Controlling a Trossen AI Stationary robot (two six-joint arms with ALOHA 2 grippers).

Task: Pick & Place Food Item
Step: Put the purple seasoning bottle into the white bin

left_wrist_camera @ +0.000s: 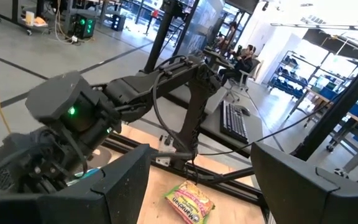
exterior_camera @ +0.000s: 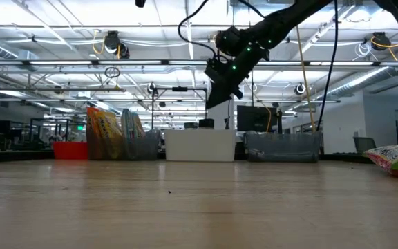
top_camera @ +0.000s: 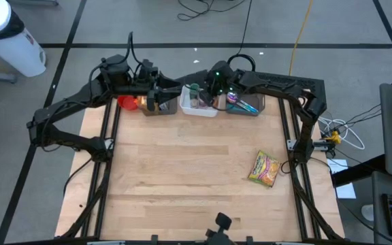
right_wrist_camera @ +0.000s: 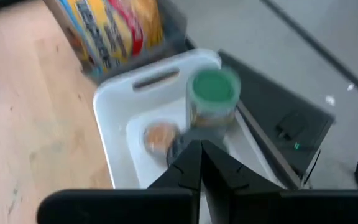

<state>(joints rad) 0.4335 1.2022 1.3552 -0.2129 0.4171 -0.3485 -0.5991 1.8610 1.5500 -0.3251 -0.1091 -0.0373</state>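
**Right gripper closed over white bin, nothing in it**

I have the right gripper (right_wrist_camera: pixel 201 163) above the white bin (top_camera: pixel 197 107) at the back edge of the table (top_camera: pixel 182 177). In its wrist view the two fingers meet tip to tip, pressed together, with nothing between them. Below them inside the bin: a can with a green lid (right_wrist_camera: pixel 214 93), standing upright, and a small round brownish item (right_wrist_camera: pixel 160 133) beside it. That view is smeared, so I can't say what the brown item is. In the low view the gripper hangs clear above the bin rim, not touching.

Left gripper (top_camera: pixel 156 99) sits over the dark bin (top_camera: pixel 160 107) left of the white one. From its wrist view I see its fingers (left_wrist_camera: pixel 126 186) set wide apart, empty.

A row of containers lines the back edge: a red bowl (top_camera: pixel 128 103) farthest left, then the dark bin with yellow snack packs (exterior_camera: pixel 102 133) standing on end, the white bin, and a clear bin (top_camera: pixel 245 105) on the right with blue and purple things in it.

A noodle packet (top_camera: pixel 265 168), yellow with red and green print, lies flat on bare wood on the right side of the table, well apart from the bins and both grippers. It also shows at the right edge of the low view and between the left fingers in the left wrist view.
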